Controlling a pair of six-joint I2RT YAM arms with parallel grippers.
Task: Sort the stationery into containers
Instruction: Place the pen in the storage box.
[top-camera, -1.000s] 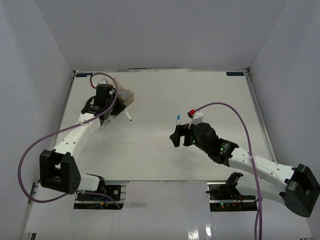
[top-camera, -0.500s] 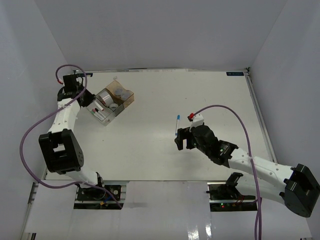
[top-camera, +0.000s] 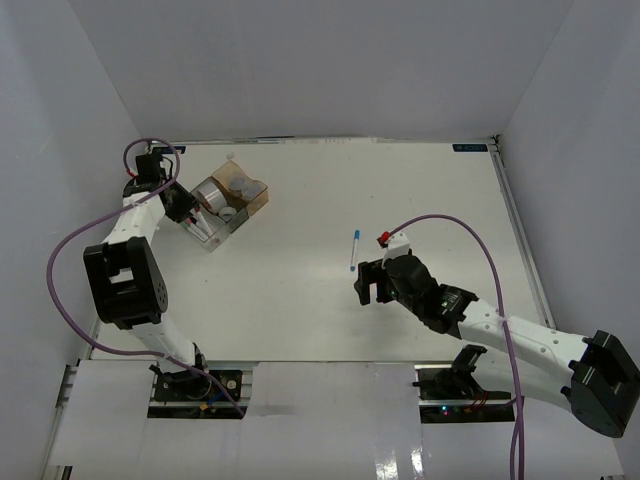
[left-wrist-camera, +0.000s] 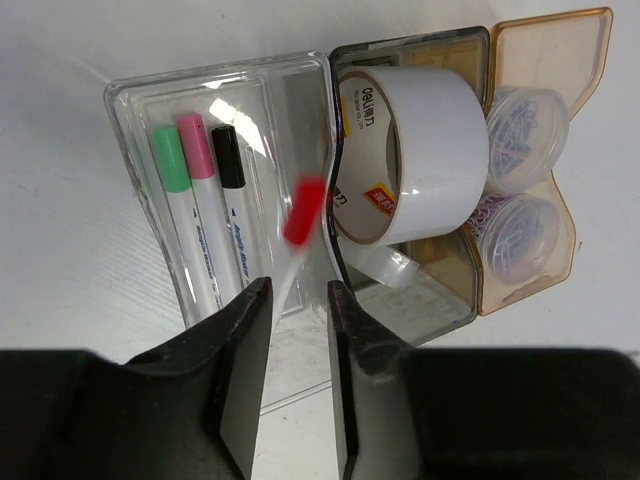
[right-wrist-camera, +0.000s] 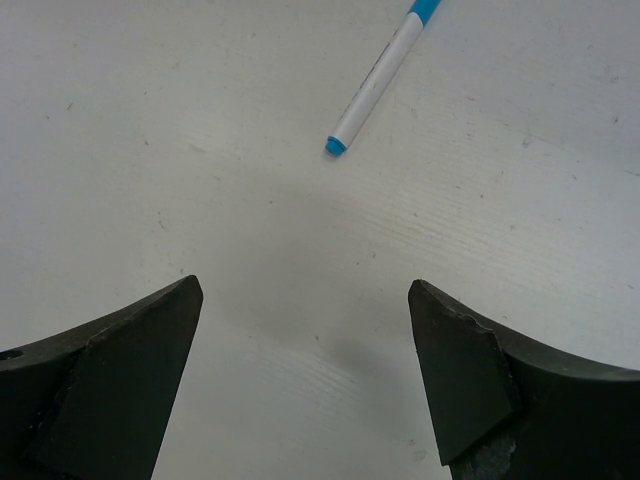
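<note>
Red-capped slim white marker (left-wrist-camera: 301, 212) is seen blurred over the clear plastic box (left-wrist-camera: 125, 110), apparently released by the narrowly parted left gripper (left-wrist-camera: 298, 290). Right gripper (right-wrist-camera: 305, 290) is held spread wide to straddle the blue-capped white marker (right-wrist-camera: 385, 65) on the table (right-wrist-camera: 150, 100).

A slim white marker with a blue cap (right-wrist-camera: 382, 74) lies slantwise on the white table (right-wrist-camera: 200, 150). The right gripper (right-wrist-camera: 305, 345) hangs above the table short of it, its dark fingers (right-wrist-camera: 110, 370) spread wide.
</note>
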